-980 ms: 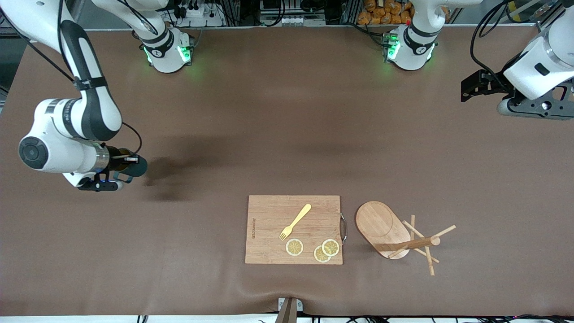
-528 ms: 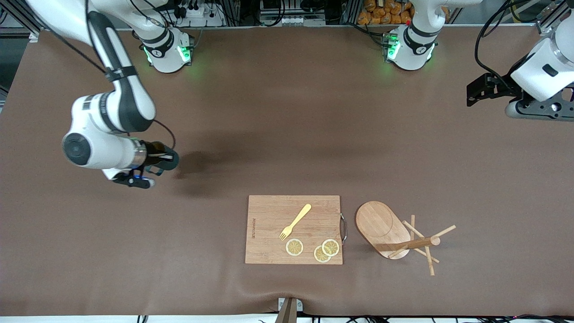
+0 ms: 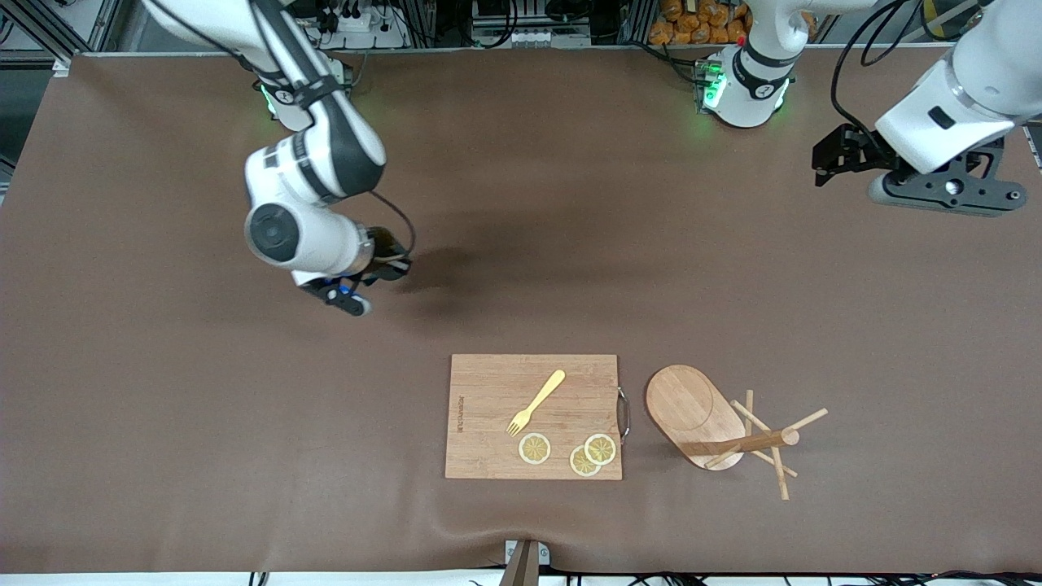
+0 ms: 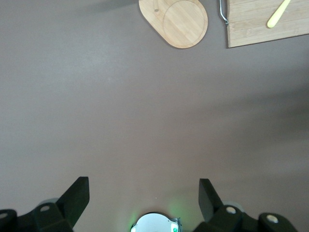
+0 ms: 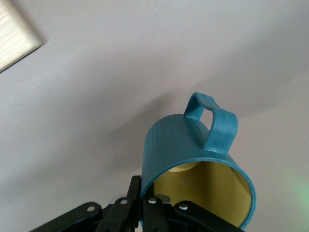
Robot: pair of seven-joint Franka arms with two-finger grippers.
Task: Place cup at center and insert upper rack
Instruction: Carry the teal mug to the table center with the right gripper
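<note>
The cup [image 3: 396, 266], a dark teal ribbed mug with a tan-yellow inside, hangs tilted in my right gripper [image 3: 381, 267] above bare table, between the right arm's base and the cutting board. In the right wrist view the right gripper [image 5: 148, 194] is shut on the wall of the cup [image 5: 193, 154], one finger outside and one inside, handle pointing away. The upper rack [image 3: 716, 427], a light wooden mug tree, stands upright beside the board, toward the left arm's end. My left gripper [image 3: 834, 155] is open and empty in the air; it also shows in its wrist view [image 4: 143, 195].
A rectangular wooden cutting board [image 3: 533, 415] lies near the front camera with a yellow fork [image 3: 537, 401] and three lemon slices [image 3: 535, 448] on it. The left wrist view shows the rack's oval base [image 4: 176, 21] and a corner of the board [image 4: 265, 26].
My right arm has carried the cup from the right arm's end of the table toward the middle. My left arm has shifted slightly and stays high.
</note>
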